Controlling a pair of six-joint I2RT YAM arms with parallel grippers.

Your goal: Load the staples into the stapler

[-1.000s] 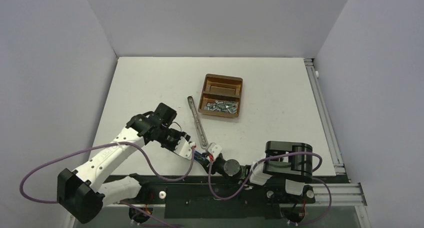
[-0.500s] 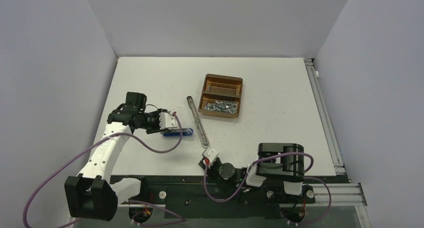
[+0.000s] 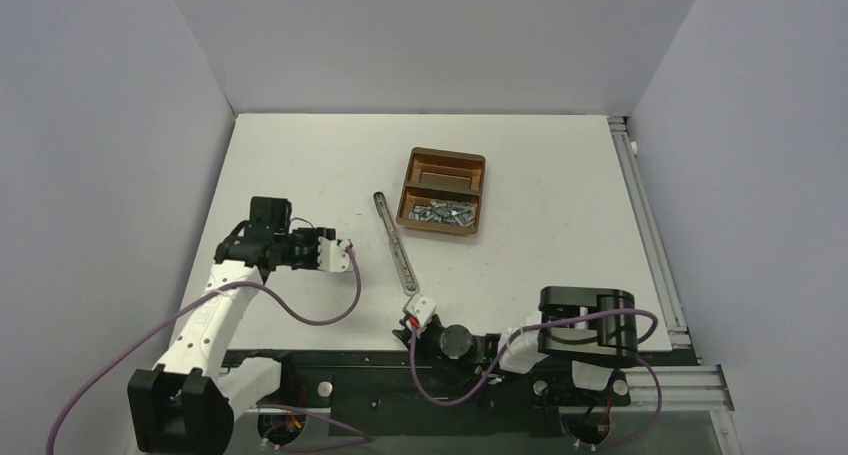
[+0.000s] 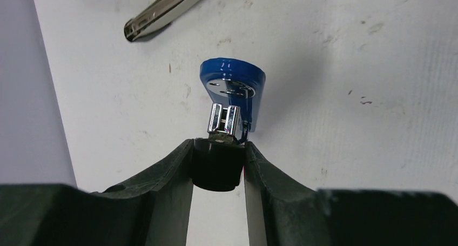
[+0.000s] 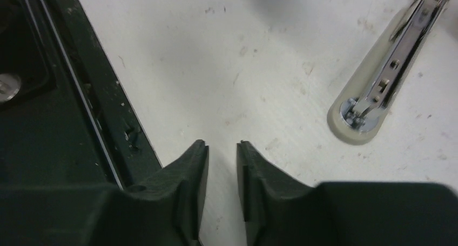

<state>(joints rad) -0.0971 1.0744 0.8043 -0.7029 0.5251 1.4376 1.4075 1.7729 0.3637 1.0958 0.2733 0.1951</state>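
We see the left pincer (image 4: 219,167) gripping the blue stapler; the right pincer (image 5: 222,173), nearly closed and empty, lies near the other stapler. The staples (image 3: 442,213) lie far-right of that stapler, whose long axis runs near–far.

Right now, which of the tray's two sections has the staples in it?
The nearer section of the tray, toward the arms, holds the staples. The far section shows no loose pile.
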